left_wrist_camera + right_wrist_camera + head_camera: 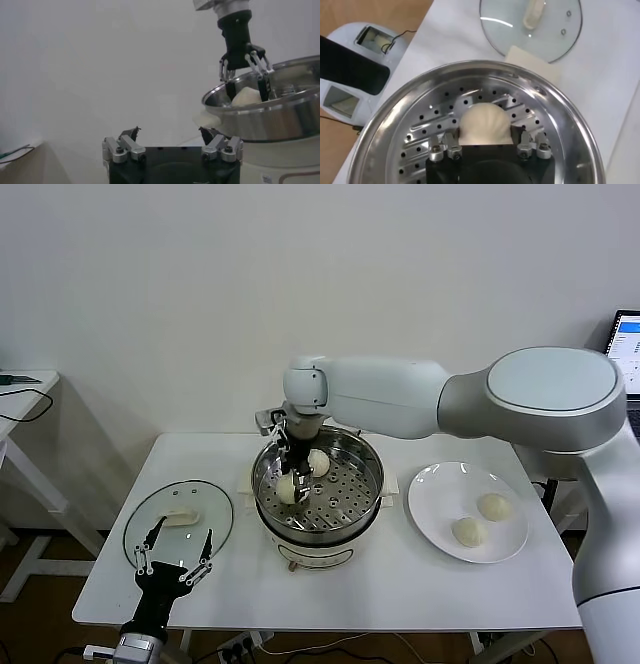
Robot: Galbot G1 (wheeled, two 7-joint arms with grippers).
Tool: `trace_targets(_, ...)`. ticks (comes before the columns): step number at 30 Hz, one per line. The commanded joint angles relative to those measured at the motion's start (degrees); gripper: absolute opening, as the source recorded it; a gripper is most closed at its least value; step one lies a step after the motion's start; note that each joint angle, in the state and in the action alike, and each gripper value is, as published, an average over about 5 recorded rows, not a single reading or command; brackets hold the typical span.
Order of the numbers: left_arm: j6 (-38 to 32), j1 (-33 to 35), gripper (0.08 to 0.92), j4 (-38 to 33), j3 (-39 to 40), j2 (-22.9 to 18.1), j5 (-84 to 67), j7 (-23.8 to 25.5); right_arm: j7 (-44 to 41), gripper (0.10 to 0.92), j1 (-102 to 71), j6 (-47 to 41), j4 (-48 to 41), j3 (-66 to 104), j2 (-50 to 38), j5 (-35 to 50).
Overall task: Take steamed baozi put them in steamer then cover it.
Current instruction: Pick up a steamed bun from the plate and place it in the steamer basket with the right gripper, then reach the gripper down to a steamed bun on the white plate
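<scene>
The steamer (370, 474) stands mid-table, a shiny pot with a perforated tray (420, 125). My right gripper (296, 476) reaches down inside it and is shut on a pale baozi (485, 122), low over the tray. A second baozi (319, 462) lies on the tray beside it. Two more baozi (494, 506) (467, 531) rest on the white plate (430, 484) to the right. The glass cover (178, 519) lies flat on the table at the left, handle up. My left gripper (178, 559) hangs open at the cover's near edge, holding nothing.
A cream handle sticks out from the steamer's pot on the cover's side. A laptop screen (626, 349) shows at the far right edge and a small side table (20, 389) stands at the far left. The table's front edge runs just below the left gripper.
</scene>
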Motion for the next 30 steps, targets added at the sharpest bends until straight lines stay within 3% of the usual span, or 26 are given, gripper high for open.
trace_targets(1, -0.04, 0.03, 0.823, 0.02, -0.01, 0.02, -0.09, -0.02, 1.57, 0.671, -1.55, -0.64, -0.72, -0.64, 1.69, 0.52)
trace_targets(8, -0.03, -0.06, 0.823, 0.14, -0.19, 0.09, -0.28, -0.01, 2.74, 0.77, -1.82, -0.76, 0.29, 0.75, 0.5, -0.04)
trace_targets(13, -0.01, 0.08, 0.823, 0.12, -0.43, 0.09, -0.28, 0.01, 1.62, 0.82, 1.9, -0.28, 5.78, 2.71, -5.29, -2.36)
trace_targets(21, 0.01, 0.03, 0.823, 0.17, -0.19, 0.05, -0.2, 0.0, -4.91, 0.823, 9.65, 3.64, 15.15, 8.87, -26.51, -9.21)
trace_targets(30, 0.14, 0.34, 0.823, -0.8, 0.28, 0.31, -0.04, -0.02, -8.83, 0.823, 5.06, 10.28, 13.32, 10.35, -47.6, -17.75)
